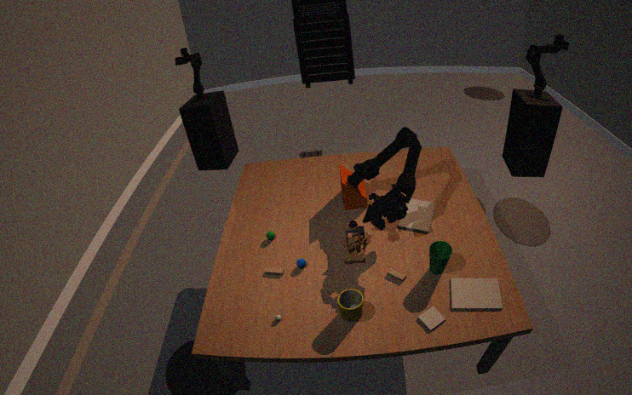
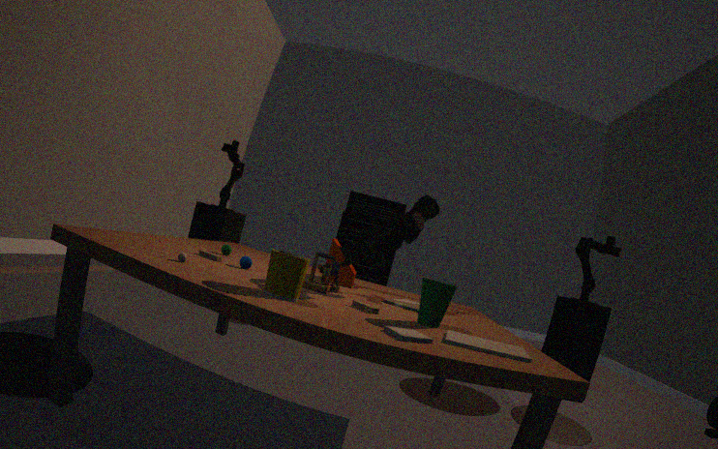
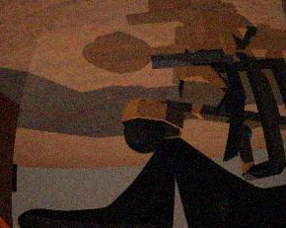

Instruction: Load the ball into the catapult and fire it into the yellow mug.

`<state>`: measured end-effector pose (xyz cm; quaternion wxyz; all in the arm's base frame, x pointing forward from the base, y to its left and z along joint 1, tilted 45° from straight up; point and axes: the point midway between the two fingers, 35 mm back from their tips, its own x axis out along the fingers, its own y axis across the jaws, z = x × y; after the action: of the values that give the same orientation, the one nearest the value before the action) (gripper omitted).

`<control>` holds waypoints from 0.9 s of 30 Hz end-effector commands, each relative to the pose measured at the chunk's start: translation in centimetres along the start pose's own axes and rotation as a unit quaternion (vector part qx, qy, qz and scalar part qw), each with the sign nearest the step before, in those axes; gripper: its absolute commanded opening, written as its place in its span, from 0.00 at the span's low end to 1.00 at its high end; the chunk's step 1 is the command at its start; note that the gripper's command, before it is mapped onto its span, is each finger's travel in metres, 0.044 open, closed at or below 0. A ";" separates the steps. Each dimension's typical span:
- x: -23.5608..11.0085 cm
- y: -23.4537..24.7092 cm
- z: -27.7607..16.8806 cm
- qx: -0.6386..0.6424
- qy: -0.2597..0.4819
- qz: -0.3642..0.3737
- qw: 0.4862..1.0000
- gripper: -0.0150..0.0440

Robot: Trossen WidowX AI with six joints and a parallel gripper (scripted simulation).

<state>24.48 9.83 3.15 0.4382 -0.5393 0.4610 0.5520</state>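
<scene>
The catapult (image 1: 355,258) (image 2: 314,272) (image 3: 272,117) stands mid-table, with the yellow mug (image 1: 350,311) (image 2: 285,276) upright on its front side. A dark round shape (image 3: 143,135) shows at the catapult's cup (image 3: 151,109) in the wrist view; I cannot tell surely whether it is a ball. My gripper (image 1: 368,220) (image 3: 172,145) is shut with nothing seen between its fingers. It is close to the cup end in the wrist view; contact is unclear. The exterior view does not show it clearly. A blue ball (image 1: 301,263) (image 2: 246,261), green ball (image 1: 270,235) (image 2: 226,250) and small white ball (image 1: 278,318) (image 2: 181,257) lie left.
An orange wedge (image 1: 355,200) (image 2: 346,274) stands behind the catapult, beside my arm. A green cup (image 1: 439,260) (image 2: 434,304) stands right. Pale flat blocks, including a large one (image 1: 475,294) (image 2: 485,344), lie to the right. A small block (image 1: 396,276) (image 2: 365,307) lies between catapult and green cup.
</scene>
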 end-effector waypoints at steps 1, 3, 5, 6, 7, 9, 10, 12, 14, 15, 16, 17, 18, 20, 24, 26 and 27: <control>0.6 0.2 0.4 0.002 -0.001 0.003 1.000 0.25; 0.8 0.2 0.6 0.002 -0.001 0.003 1.000 0.25; 1.0 0.2 0.9 0.002 -0.001 0.003 1.000 0.25; 1.2 0.3 1.0 0.002 -0.001 0.003 1.000 0.25; 1.3 0.3 1.1 0.002 -0.001 0.003 1.000 0.25; 1.5 0.3 1.4 0.002 -0.001 0.003 1.000 0.25; 1.6 0.3 1.5 0.002 -0.001 0.003 1.000 0.25; 1.9 0.3 1.7 0.002 -0.001 0.003 1.000 0.25; 2.1 0.4 1.9 0.002 -0.001 0.003 1.000 0.25; 2.2 0.4 2.1 0.002 -0.001 0.003 1.000 0.25; 2.3 0.4 2.2 0.002 -0.001 0.003 1.000 0.25; 2.4 0.4 2.3 0.002 -0.001 0.004 1.000 0.25; 2.6 0.4 2.4 0.002 -0.001 0.004 1.000 0.25; 2.8 0.5 2.6 0.002 -0.002 0.004 1.000 0.25; 3.3 0.6 3.1 0.002 -0.002 0.004 1.000 0.25; 3.5 0.7 3.3 0.002 -0.002 0.004 1.000 0.25; 3.6 0.7 3.4 0.002 -0.002 0.004 1.000 0.25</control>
<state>23.40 12.84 0.00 0.4384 -0.5386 0.4607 0.5527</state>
